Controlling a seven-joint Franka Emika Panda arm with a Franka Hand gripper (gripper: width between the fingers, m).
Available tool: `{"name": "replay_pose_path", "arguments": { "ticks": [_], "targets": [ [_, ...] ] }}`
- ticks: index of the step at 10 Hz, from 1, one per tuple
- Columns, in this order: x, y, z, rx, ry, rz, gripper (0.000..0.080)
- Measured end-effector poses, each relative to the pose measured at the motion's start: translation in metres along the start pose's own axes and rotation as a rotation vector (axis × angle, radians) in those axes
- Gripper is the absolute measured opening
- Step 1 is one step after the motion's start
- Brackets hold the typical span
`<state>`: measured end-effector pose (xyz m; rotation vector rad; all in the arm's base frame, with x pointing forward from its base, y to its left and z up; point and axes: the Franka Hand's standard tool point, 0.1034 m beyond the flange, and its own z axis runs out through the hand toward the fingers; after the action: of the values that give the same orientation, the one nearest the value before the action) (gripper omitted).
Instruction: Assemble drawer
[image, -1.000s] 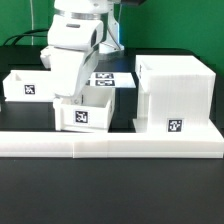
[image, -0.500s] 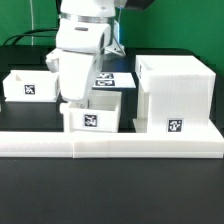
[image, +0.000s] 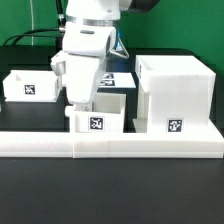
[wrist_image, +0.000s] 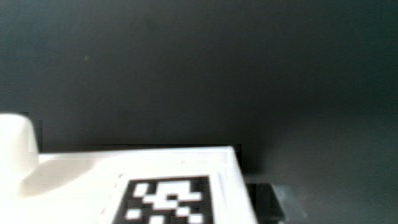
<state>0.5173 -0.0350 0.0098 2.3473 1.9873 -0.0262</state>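
Note:
The white drawer housing (image: 175, 95) with a square tag stands at the exterior view's right. One shallow tagged tray (image: 30, 87) sits at the left. A second tagged tray (image: 98, 118) sits in the middle, close to the housing's left side. My gripper (image: 86, 103) reaches down into this middle tray, and its tips are hidden behind the tray wall. It appears shut on the tray's wall. In the wrist view the tray's white tagged face (wrist_image: 169, 165) fills the lower part, with a rounded white knob (wrist_image: 15, 145) beside it and one dark finger (wrist_image: 263, 202) against its edge.
The long low white border wall (image: 110, 143) runs along the front, just before the middle tray and the housing. The marker board (image: 107, 78) lies flat behind the middle tray, partly hidden by the arm. The table is black.
The arm and the middle tray have moved together toward the exterior view's right, closer to the housing. The left tray and the housing have not moved.

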Motion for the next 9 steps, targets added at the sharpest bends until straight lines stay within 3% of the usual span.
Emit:
{"name": "replay_pose_path", "arguments": {
  "ticks": [2, 4, 6, 9],
  "targets": [
    [-0.001, -0.001, 0.001, 0.004, -0.001, -0.001, 0.0077],
    [0.012, 0.004, 0.000, 0.001, 0.001, -0.015, 0.0077],
    [0.023, 0.011, -0.002, 0.017, -0.007, -0.053, 0.0077],
    [0.023, 0.014, -0.001, 0.028, -0.020, -0.094, 0.0077]
  ]
}}
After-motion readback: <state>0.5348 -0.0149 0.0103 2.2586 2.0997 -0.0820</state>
